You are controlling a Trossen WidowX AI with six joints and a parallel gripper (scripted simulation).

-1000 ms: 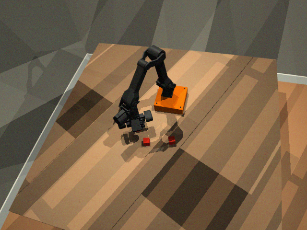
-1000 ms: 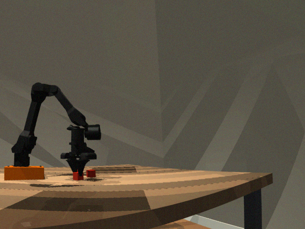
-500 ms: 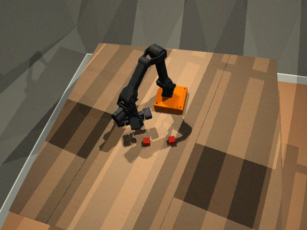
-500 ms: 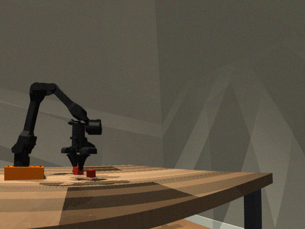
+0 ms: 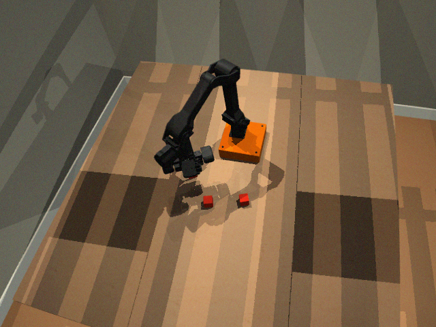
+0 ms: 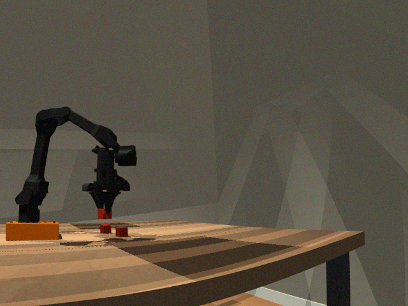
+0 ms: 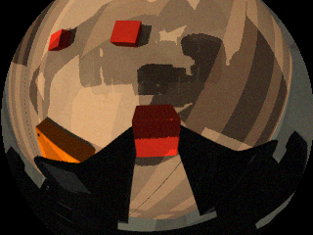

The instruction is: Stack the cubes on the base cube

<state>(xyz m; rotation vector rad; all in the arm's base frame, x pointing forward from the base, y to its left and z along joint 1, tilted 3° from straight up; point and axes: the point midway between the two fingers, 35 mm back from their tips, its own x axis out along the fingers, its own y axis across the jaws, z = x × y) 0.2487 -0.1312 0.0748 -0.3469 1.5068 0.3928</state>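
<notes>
My gripper is shut on a red cube and holds it a little above the table. In the top view the fingers hide nearly all of this cube. Two more red cubes stand on the table, to the front right of the gripper. One cube is nearer the gripper. The other cube stands a short way to its right, apart from it. I cannot tell which of them is the fixed base cube.
The arm stands on an orange mount plate behind the cubes. The wooden table has a grey skirting board beyond its left side, at the foot of the wall.
</notes>
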